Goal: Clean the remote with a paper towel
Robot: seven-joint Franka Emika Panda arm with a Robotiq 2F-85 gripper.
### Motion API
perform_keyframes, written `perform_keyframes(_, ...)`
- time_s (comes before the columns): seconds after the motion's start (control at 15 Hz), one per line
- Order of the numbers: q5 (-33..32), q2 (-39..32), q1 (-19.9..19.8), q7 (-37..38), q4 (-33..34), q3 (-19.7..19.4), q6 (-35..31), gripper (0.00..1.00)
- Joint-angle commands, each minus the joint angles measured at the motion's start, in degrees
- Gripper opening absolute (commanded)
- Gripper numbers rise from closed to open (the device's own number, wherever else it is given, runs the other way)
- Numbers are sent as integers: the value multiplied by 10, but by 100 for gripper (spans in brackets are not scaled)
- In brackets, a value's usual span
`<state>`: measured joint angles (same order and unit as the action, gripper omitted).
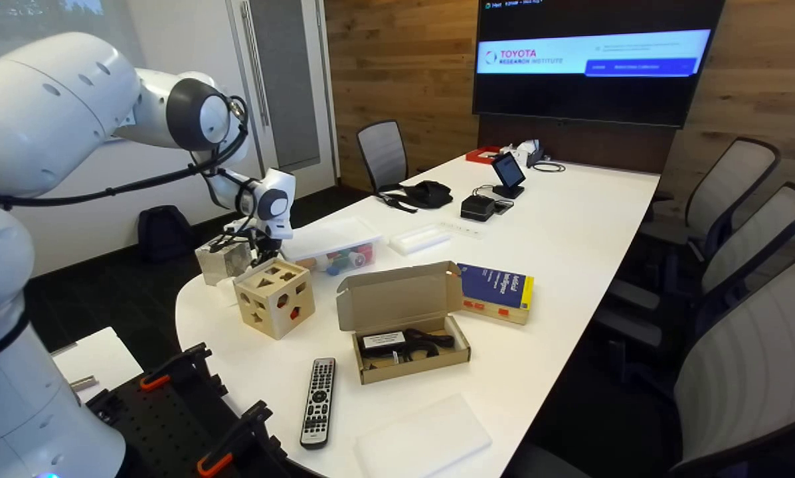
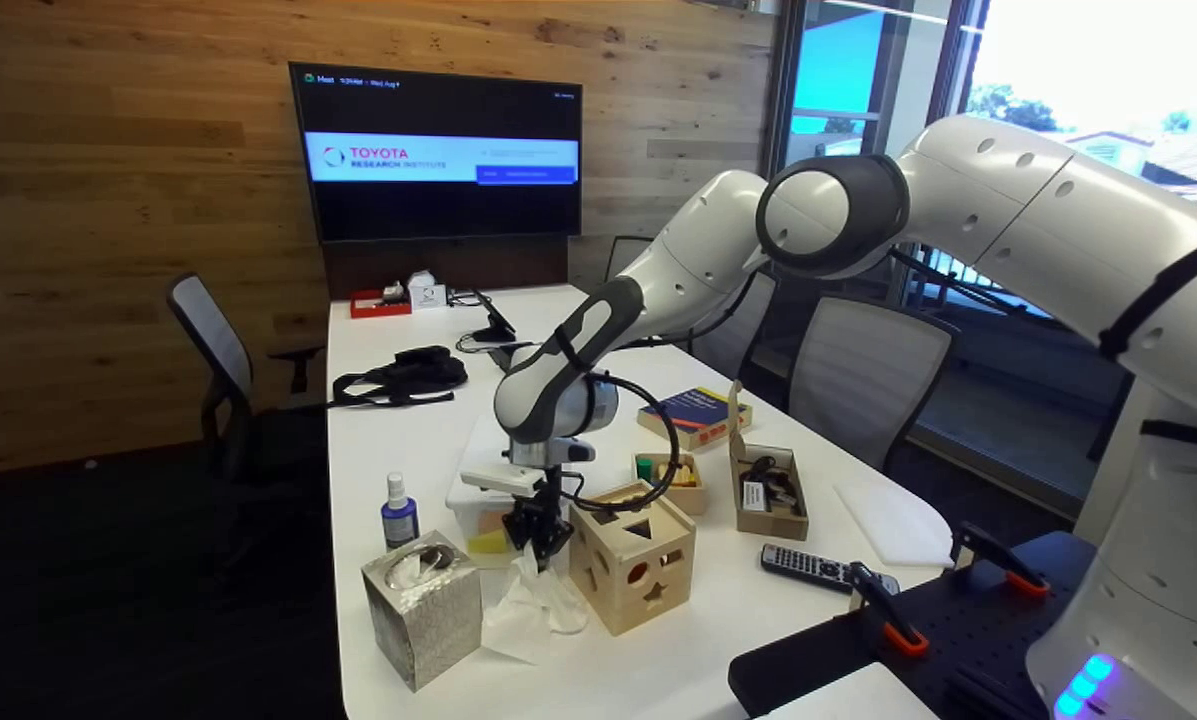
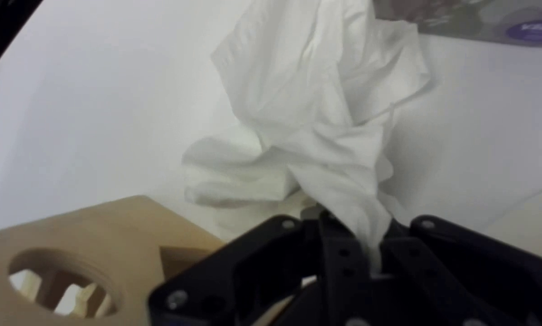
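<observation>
The dark grey remote (image 1: 318, 403) with rows of light buttons lies flat on the white table; it also shows in an exterior view (image 2: 803, 565), partly behind a clamp. The white crumpled paper towel (image 2: 528, 615) hangs from my gripper (image 2: 538, 555) between the tissue box and the wooden cube. In the wrist view my gripper (image 3: 359, 226) is shut on a twisted end of the paper towel (image 3: 307, 104), and the rest spreads out over the table. In an exterior view my gripper (image 1: 265, 251) is partly hidden behind the cube, and the towel is not clearly visible there.
The wooden cube (image 2: 630, 570) stands right beside my gripper, the tissue box (image 2: 423, 610) on its other side. A spray bottle (image 2: 399, 518) and a lidded plastic bin (image 1: 334, 242) are near. An open cardboard box (image 1: 414, 370), book (image 1: 497, 292) and flat white sheet (image 1: 424, 438) lie around the remote.
</observation>
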<state>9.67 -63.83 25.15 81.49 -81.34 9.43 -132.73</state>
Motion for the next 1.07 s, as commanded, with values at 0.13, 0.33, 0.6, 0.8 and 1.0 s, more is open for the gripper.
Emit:
perform_keyframes(0.13, 52, 115, -61, -105, -83, 43, -13, 0)
perform_keyframes(0.33, 82, 181, -78, -114, -109, 45, 13, 0)
perform_keyframes(0.6, 66, 279, -56, -13, -153, -11, 63, 0)
perform_keyframes(0.8, 32, 335, -53, 66, -189, -48, 112, 0)
perform_keyframes(1.0, -3, 387, -66, 123, -246, -75, 154, 0)
